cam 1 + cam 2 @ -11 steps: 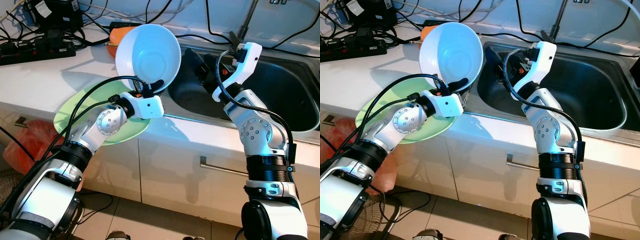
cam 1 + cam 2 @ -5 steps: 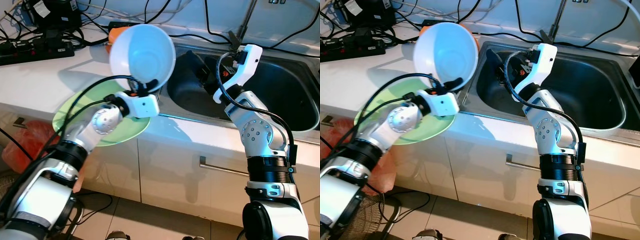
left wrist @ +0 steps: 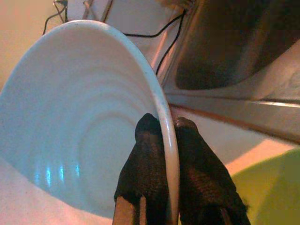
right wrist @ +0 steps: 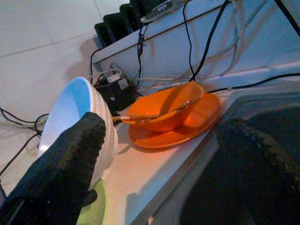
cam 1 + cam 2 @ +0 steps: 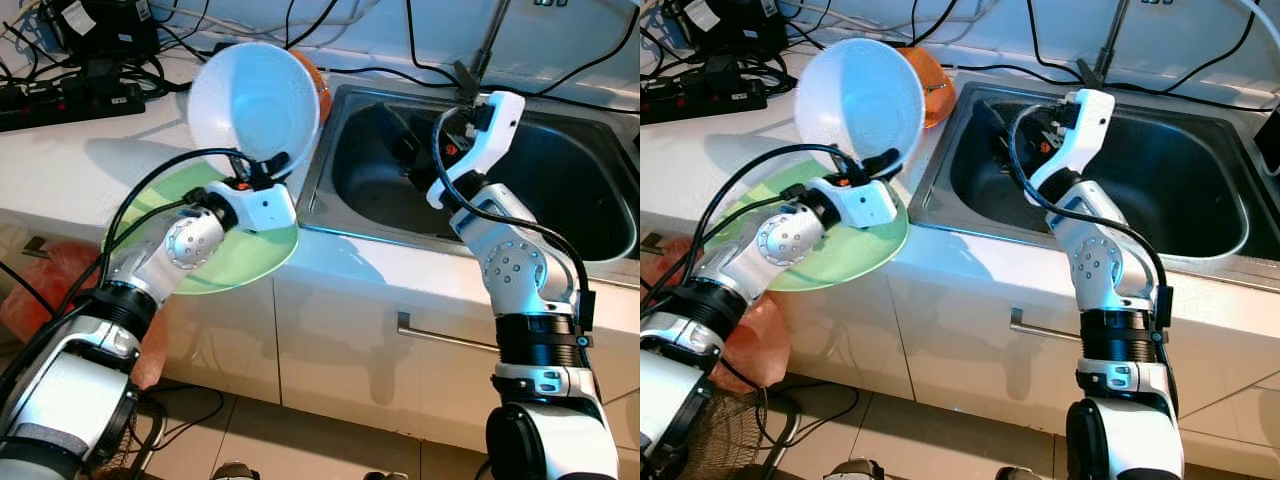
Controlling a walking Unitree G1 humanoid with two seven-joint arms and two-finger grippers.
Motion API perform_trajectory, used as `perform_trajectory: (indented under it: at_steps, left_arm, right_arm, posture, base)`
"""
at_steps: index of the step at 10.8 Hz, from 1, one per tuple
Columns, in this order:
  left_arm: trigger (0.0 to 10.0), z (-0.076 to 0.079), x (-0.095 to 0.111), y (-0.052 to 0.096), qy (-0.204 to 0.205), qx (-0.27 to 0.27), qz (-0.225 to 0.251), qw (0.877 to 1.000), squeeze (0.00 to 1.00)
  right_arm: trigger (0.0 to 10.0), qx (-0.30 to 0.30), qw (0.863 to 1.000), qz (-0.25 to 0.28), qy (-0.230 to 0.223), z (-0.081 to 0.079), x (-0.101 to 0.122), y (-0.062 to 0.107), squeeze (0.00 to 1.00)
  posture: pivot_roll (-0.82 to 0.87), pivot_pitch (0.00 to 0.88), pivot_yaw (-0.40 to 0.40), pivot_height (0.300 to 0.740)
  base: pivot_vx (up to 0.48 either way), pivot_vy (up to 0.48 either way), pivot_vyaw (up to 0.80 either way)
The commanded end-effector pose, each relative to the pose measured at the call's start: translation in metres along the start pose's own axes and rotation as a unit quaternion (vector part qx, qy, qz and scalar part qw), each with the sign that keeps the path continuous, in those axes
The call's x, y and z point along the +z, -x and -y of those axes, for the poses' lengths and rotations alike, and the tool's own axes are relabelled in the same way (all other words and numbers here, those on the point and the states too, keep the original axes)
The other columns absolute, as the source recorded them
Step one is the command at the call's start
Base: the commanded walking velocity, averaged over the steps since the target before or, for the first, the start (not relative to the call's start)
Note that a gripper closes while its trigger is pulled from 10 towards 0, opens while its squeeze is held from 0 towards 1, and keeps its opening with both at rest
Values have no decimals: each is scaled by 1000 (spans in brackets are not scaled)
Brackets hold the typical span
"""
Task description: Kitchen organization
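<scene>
Right, over on the upper left of the frame we see a black power strip and tangled cables on the white worktop. Moving in, we have the left end effector pinched tight on the rim of the white bowl; in the left wrist view one black finger sits inside the bowl and the other outside. We see the bowl held up in the air, tipped on edge with its hollow facing us, above the green plate that lies flat near the worktop's front edge. Just behind the bowl we catch an orange bowl, and the right wrist view shows it sitting on an orange plate with a utensil in it, beside the sink. Centre to right, we have the steel sink, and the right end effector hangs over the basin with its fingers spread wide, gripping nothing.
</scene>
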State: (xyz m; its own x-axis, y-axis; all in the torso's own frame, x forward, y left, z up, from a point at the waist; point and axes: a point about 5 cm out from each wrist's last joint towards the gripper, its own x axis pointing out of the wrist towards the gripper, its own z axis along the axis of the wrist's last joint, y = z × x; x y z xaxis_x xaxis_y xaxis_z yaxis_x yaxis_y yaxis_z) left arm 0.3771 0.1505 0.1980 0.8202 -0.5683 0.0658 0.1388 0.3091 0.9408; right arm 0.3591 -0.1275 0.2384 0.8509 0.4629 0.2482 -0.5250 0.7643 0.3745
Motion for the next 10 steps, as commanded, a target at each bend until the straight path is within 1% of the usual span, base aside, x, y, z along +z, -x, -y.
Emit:
perform_trajectory:
  at_steps: [1,6,10]
  left_arm:
    - [0,-2,-8,3,-12,-3,-18,1000,0]
    - [0,-6,-14,3,-31,14,-28,999,0]
    - [0,-13,-15,0,-48,39,-29,998,0]
  right_arm:
    - [10000,-4,1000,-3,6,1,1,3,0]
    - [10000,-13,1000,-15,3,2,-3,10,0]
    - [10000,-18,1000,-20,0,2,-4,14,0]
  posture:
    - [91,100,-45,740]
    - [76,141,-53,740]
    - [68,167,-55,740]
  base:
    - [0,0,0]
    - [0,0,0]
    - [0,0,0]
